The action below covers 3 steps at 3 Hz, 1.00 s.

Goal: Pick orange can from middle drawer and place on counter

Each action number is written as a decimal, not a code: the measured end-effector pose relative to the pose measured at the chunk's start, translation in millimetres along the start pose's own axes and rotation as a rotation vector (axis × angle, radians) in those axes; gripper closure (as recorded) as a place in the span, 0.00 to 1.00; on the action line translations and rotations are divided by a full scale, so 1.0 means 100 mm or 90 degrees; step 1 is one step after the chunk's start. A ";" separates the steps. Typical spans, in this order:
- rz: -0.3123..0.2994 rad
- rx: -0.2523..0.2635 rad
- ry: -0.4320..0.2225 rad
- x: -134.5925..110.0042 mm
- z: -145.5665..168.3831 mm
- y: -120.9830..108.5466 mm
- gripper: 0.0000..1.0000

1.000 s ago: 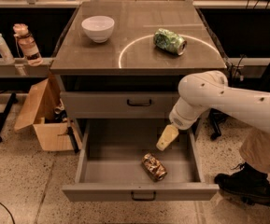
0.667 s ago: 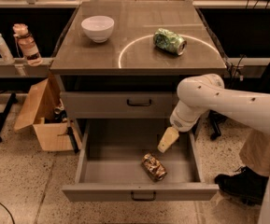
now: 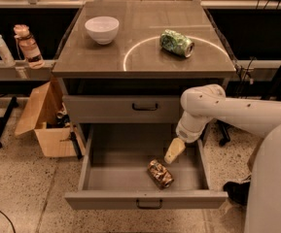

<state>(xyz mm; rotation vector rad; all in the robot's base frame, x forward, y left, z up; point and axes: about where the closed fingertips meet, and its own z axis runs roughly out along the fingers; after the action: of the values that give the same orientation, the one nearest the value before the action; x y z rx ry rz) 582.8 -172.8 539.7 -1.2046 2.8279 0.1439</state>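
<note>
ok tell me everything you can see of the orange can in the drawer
The orange can is small and dented, mottled orange-brown and gold, seemingly metal. It lies on its side, skewed, on the tray of the open middle drawer, near its front. The gripper hangs just beyond it, apparently not touching.

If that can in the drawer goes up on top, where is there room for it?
The counter is bare along its front edge, and between the white bowl and the green can. In the middle drawer, the left half lies bare; the right is crowded, with the gripper close behind the orange can.
</note>
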 end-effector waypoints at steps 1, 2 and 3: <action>0.008 0.016 0.033 0.09 0.30 0.10 0.00; 0.008 0.016 0.033 0.09 0.30 0.10 0.00; 0.014 0.034 0.014 0.08 0.33 0.13 0.00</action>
<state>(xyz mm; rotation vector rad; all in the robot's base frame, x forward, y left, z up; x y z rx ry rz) 568.4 -166.1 506.6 -1.1719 2.8458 0.0570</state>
